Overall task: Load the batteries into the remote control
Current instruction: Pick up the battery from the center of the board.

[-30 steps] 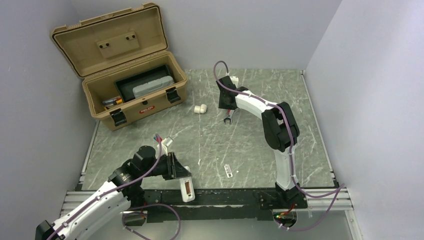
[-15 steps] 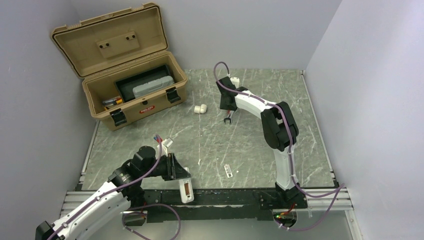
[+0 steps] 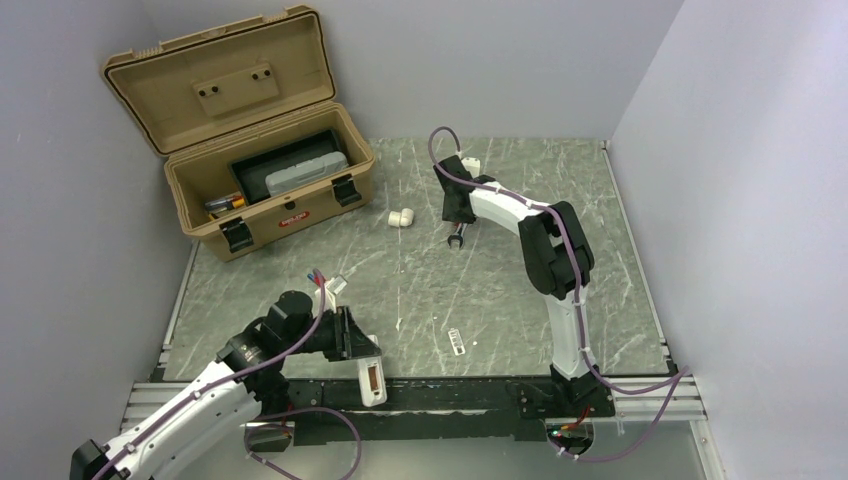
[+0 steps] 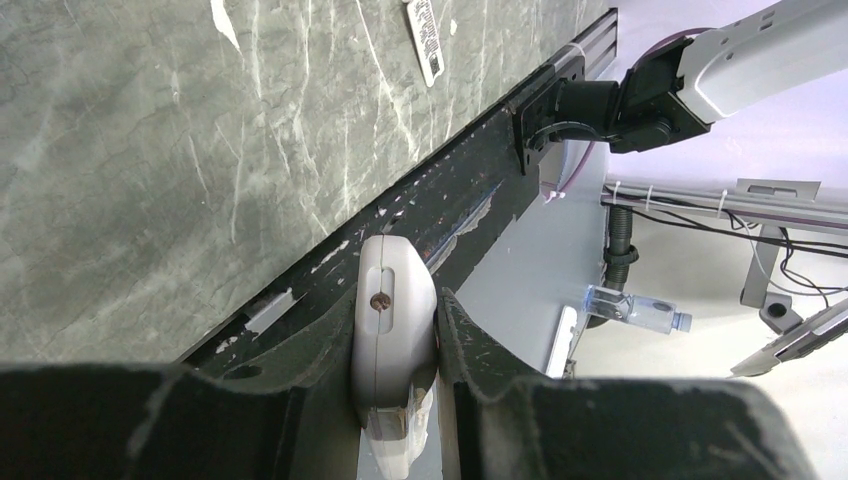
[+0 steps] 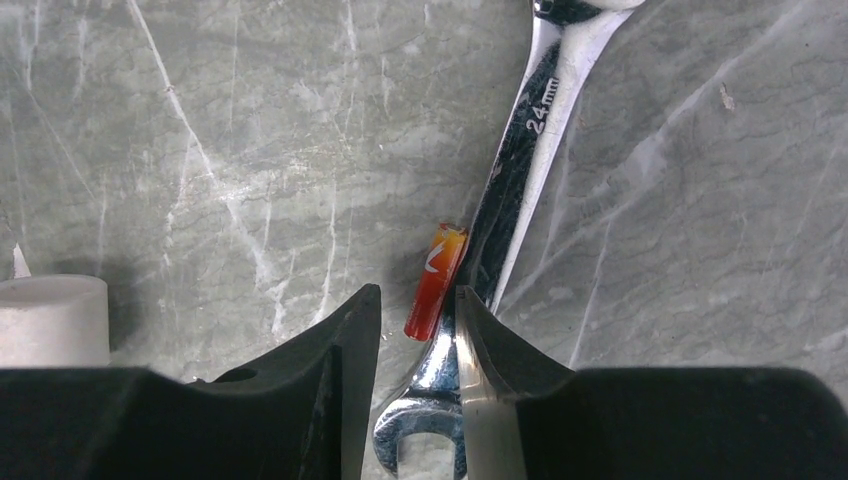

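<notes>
The white remote control (image 3: 372, 380) hangs past the table's near edge, clamped on its sides in my shut left gripper (image 3: 357, 350). In the left wrist view the remote (image 4: 392, 310) fills the gap of the left gripper (image 4: 396, 345). One orange-red battery (image 5: 436, 282) lies on the table against the shaft of a silver wrench (image 5: 530, 150). My right gripper (image 5: 418, 305) is open, low over the battery's near end, with one finger to the battery's left and the other over the wrench. In the top view the right gripper (image 3: 458, 208) is at the far middle.
An open tan toolbox (image 3: 345, 180) stands at the far left with a grey case and small items inside. A white pipe elbow (image 3: 402, 216) lies left of the wrench (image 3: 455, 238) and shows in the right wrist view (image 5: 50, 320). A small white marked strip (image 3: 457, 342) lies near the front edge.
My right gripper has moved slightly down toward the wrench and battery. The left arm and the remote have not moved.
</notes>
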Controlling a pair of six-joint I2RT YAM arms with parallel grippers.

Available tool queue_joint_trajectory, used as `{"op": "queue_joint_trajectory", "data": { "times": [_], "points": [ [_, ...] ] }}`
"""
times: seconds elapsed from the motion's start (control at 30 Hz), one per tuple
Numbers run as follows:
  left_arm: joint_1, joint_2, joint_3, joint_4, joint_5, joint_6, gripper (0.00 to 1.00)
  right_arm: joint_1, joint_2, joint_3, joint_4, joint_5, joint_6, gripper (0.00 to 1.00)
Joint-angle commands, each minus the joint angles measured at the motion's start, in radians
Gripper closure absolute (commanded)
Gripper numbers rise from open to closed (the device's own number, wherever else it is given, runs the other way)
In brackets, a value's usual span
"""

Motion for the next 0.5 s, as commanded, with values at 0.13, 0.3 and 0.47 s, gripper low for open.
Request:
{"op": "queue_joint_trajectory", "data": {
  "times": [0.13, 0.3, 0.47],
  "points": [
    [-0.004, 0.0, 0.061, -0.002, -0.005, 0.029, 1.0, -0.005, 0.038, 0.047, 0.0, -0.011, -0.01, 0.67],
    [-0.003, -0.005, 0.061, -0.006, -0.008, 0.031, 1.0, -0.005, 0.059, 0.055, 0.003, -0.031, -0.026, 0.69],
    [-0.003, -0.005, 0.048, 0.001, -0.009, 0.027, 1.0, -0.003, 0.071, 0.052, 0.011, -0.04, -0.036, 0.71]
  ]
}}
